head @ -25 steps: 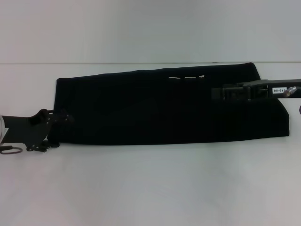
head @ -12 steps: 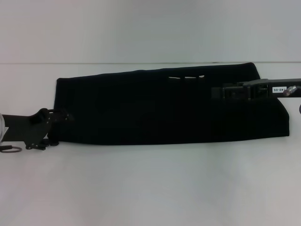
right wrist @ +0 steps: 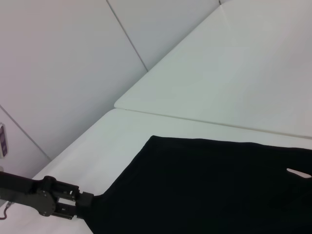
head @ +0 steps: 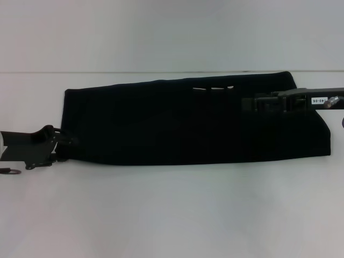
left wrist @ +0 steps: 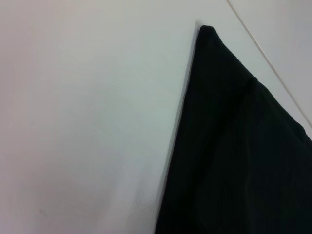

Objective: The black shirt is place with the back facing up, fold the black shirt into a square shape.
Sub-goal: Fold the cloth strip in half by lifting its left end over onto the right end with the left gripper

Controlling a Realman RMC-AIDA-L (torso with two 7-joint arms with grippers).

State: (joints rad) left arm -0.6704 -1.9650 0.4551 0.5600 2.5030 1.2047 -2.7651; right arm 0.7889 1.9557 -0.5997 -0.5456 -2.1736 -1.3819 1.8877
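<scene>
The black shirt (head: 183, 123) lies flat on the white table as a long folded strip running left to right. Small pale marks (head: 212, 88) show near its far edge. My left gripper (head: 63, 146) is at the strip's left end, by the near corner, against the cloth edge. The right wrist view shows that left gripper (right wrist: 87, 201) meeting the shirt (right wrist: 219, 185) corner. My right gripper (head: 248, 104) hovers over the right part of the strip, reaching in from the right. The left wrist view shows only a shirt (left wrist: 243, 156) corner on the table.
Bare white table (head: 172, 215) spreads in front of the shirt. The table's far edge (head: 161, 72) meets another white table top just behind it. A small ring or cable loop (head: 11, 171) hangs under the left arm.
My left gripper has moved only slightly, still at the cloth's left edge. The right gripper and the shirt have hardly moved.
</scene>
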